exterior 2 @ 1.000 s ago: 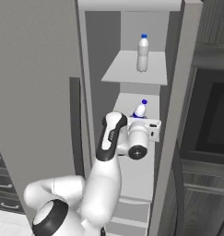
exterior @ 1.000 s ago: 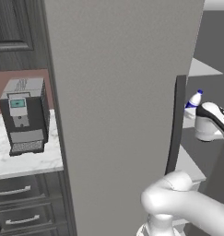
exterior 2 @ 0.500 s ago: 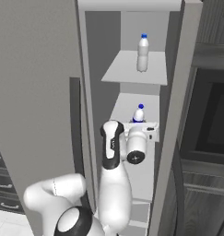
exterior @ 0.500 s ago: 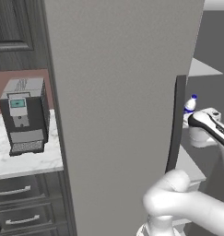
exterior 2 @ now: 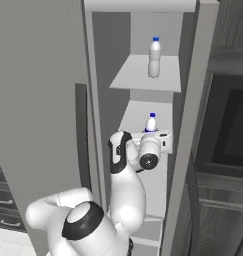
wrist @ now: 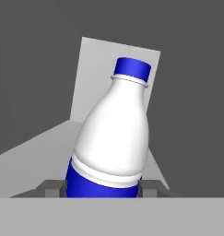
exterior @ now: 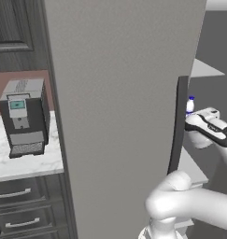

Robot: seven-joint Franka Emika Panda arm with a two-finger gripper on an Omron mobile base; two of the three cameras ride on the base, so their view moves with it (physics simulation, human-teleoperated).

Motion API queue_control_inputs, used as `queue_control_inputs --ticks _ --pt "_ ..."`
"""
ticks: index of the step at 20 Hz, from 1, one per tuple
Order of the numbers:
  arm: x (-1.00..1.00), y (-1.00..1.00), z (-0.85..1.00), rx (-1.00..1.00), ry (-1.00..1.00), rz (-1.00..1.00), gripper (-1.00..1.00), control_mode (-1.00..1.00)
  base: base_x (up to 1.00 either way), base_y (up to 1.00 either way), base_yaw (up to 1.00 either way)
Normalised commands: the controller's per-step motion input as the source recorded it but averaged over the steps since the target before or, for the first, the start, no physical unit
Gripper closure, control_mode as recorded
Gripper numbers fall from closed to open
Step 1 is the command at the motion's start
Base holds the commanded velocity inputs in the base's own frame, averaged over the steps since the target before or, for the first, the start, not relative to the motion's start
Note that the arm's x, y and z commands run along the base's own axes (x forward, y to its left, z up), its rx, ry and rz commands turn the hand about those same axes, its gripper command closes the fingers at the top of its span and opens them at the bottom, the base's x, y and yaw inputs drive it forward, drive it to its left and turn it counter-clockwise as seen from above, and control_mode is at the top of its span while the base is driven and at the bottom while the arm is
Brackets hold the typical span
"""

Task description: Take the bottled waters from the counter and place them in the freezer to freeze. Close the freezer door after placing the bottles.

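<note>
I have the hand (wrist: 102,191) closed on the bottle with the dark blue lower band (wrist: 111,138); in the hand view its two fingertips (wrist: 51,188) press against that blue band from either side, and the bottle leans a little to the right with its blue cap at the far end. From the right base view I see the hand (exterior 2: 154,136) reaching into the open freezer (exterior 2: 203,100), over the middle white shelf (exterior 2: 143,117), with the bottle's neck and cap (exterior 2: 151,122) showing just above the wrist. I cannot tell whether the bottle's base touches that shelf. The second bottle, the pale one (exterior 2: 154,57), stands upright on the upper shelf (exterior 2: 138,80), well above the hand. In the left base view the closed door beside the freezer stands across the near middle, and past its dark bar handle (exterior: 178,123) I see the hand (exterior: 199,122) with the blue cap (exterior: 191,103) beside it. On the far left, a coffee machine (exterior: 24,116) sits on the marble table (exterior: 26,161) above dark drawers (exterior: 21,219).
</note>
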Motion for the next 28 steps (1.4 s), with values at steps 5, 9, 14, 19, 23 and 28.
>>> queue_control_inputs --ticks 5,9,14,19,23,28 --pt "0.27 -0.01 -0.08 -0.01 0.07 0.0 1.0 -1.0 0.0 0.0 0.0" --pt "0.11 0.0 -0.21 0.0 0.0 0.0 1.0 -1.0 0.0 0.0 0.0" --pt "0.09 0.0 -0.25 0.0 -0.01 0.0 1.0 -1.0 0.0 0.0 0.0" --pt "0.07 0.0 -0.24 0.0 -0.07 0.0 1.0 -1.0 0.0 0.0 0.0" --pt "0.11 0.0 -0.28 0.0 -0.11 0.0 1.0 -1.0 0.0 0.0 0.0" --pt "0.13 0.0 -0.35 0.0 -0.07 0.0 1.0 -1.0 0.0 0.0 0.0"
